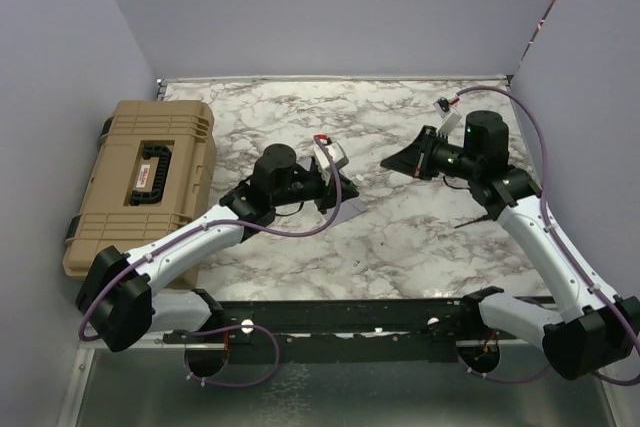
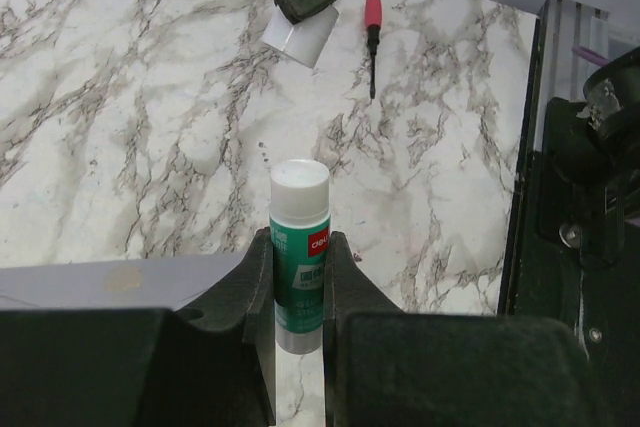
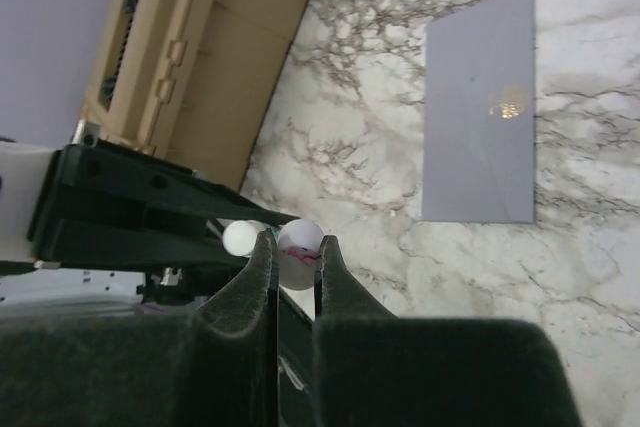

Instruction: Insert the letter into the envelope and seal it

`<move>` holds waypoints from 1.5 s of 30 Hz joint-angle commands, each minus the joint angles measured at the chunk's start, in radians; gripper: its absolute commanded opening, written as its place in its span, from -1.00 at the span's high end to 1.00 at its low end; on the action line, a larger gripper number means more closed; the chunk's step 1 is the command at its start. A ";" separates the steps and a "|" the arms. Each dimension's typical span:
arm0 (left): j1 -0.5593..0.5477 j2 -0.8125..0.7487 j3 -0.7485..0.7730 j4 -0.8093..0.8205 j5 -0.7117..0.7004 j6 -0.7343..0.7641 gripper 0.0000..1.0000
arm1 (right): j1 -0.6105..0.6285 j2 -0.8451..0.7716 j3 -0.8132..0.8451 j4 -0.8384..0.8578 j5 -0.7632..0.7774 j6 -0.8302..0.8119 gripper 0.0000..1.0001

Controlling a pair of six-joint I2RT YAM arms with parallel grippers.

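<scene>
The light-grey envelope (image 3: pixel 480 107) (image 1: pixel 352 209) lies flat on the marble table with a small shiny spot on it; its edge also shows under my left gripper (image 2: pixel 110 282). The peach-tan letter is not in view. My left gripper (image 2: pixel 299 247) (image 1: pixel 335 184) is shut on a green glue stick (image 2: pixel 300 202), held upright high above the table. My right gripper (image 3: pixel 295 239) (image 1: pixel 400 160) is shut on the glue stick's white cap (image 3: pixel 298 257), held in the air to the right of the left gripper; the cap also shows in the left wrist view (image 2: pixel 298 37).
A big tan hard case (image 1: pixel 140 182) stands at the table's left side. A red-handled screwdriver (image 2: pixel 372 37) lies on the marble right of the grippers. A black rail (image 1: pixel 350 317) runs along the near edge. Walls close in on the left, back and right.
</scene>
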 commanded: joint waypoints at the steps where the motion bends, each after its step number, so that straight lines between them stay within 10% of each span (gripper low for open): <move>1: -0.013 0.001 0.040 -0.018 0.071 0.142 1.00 | -0.004 -0.030 -0.011 0.049 -0.160 0.035 0.99; 45: -0.045 0.024 0.076 0.061 0.032 0.065 1.00 | -0.002 0.012 -0.040 0.123 -0.305 0.092 0.99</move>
